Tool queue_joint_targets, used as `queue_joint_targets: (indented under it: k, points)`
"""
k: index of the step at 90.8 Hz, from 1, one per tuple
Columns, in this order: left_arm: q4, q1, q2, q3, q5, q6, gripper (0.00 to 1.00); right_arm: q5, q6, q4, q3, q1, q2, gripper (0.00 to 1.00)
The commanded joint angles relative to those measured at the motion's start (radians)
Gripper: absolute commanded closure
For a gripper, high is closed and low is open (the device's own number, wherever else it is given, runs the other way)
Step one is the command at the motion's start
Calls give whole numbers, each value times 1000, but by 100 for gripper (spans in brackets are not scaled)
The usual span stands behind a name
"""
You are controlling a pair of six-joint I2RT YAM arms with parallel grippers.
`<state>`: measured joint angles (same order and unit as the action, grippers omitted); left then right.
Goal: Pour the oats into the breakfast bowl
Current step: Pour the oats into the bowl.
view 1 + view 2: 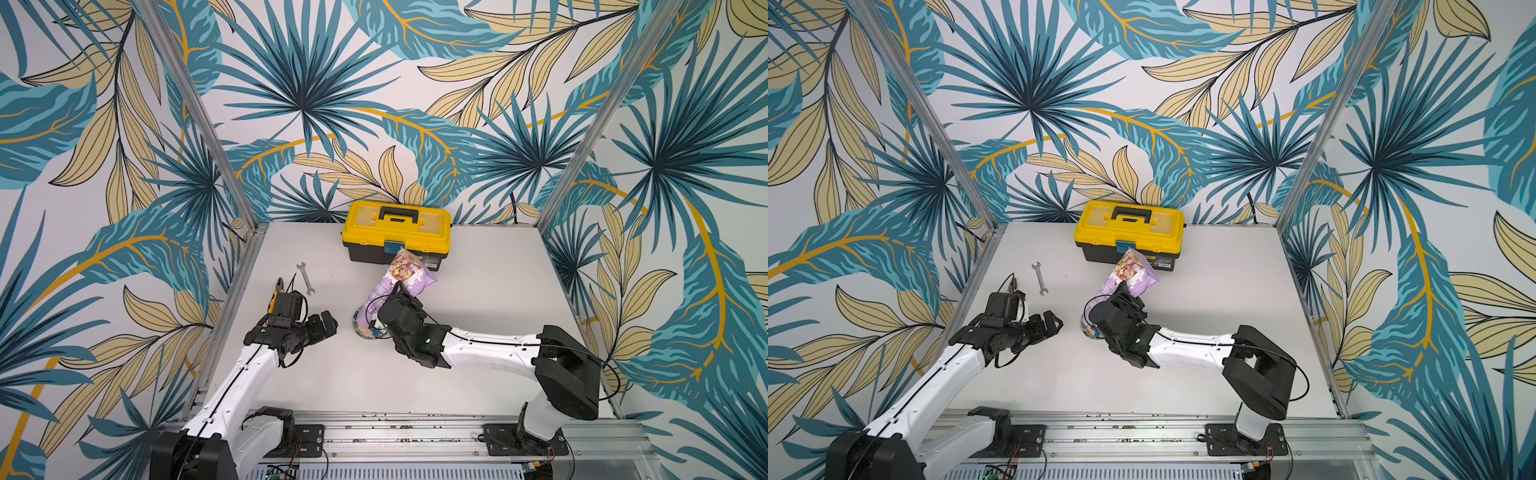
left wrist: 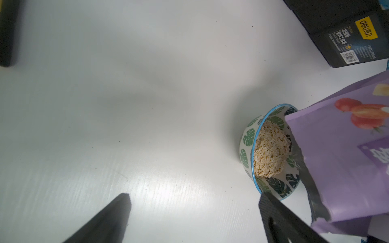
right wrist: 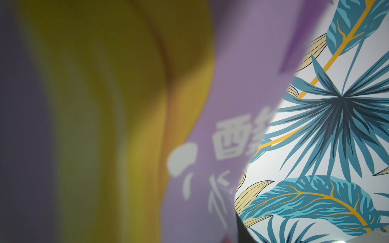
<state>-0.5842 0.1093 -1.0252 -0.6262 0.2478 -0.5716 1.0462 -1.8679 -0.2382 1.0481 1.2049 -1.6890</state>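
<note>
The lilac pouch (image 1: 409, 274) (image 1: 1133, 272) is tipped mouth-down over the breakfast bowl (image 1: 360, 328) (image 1: 1086, 330), with my right gripper (image 1: 400, 290) (image 1: 1122, 291) shut on its middle. In the left wrist view the leaf-patterned bowl (image 2: 248, 140) holds a mound of pale oats (image 2: 270, 151), and the pouch (image 2: 336, 157) hangs with its open mouth over the rim. The pouch (image 3: 210, 147) fills the right wrist view and hides the jaws there. My left gripper (image 1: 329, 322) (image 1: 1055, 322) (image 2: 194, 197) stands open just left of the bowl, holding nothing.
A yellow toolbox (image 1: 397, 228) (image 1: 1129, 226) (image 2: 347, 42) stands at the back, close behind the pouch. A wrench (image 1: 305, 278) (image 1: 1039, 278) and pliers (image 1: 276, 289) (image 1: 1013, 284) lie at the left, behind my left wrist. Metal posts and walls edge the table.
</note>
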Motion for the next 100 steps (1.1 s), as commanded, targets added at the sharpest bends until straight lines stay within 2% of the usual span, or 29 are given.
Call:
queue_joint_targets:
  k: [1, 14, 55, 75, 81, 93, 100]
  points:
    - [-5, -5, -1, -9, 2, 17, 0, 31, 34, -51, -4, -1, 39, 100]
    - [-12, -5, 2, -8, -8, 25, 0, 20, 90, 111, 77, -1, 60, 100]
    - [-13, -5, -9, -25, -3, 27, 0, 44, 260, 387, 253, -11, -47, 100]
    - [-13, -5, -10, -26, -1, 32, 0, 61, 273, 415, 273, -22, -54, 100]
    - [-14, -6, -12, -27, 2, 33, 0, 62, 309, 464, 305, -23, -69, 100]
    - [-17, -5, -9, -29, 1, 35, 0, 50, 442, 676, 397, -25, -111, 100]
    - [-16, -6, -10, -27, 0, 35, 0, 53, 454, 679, 405, -27, -111, 100]
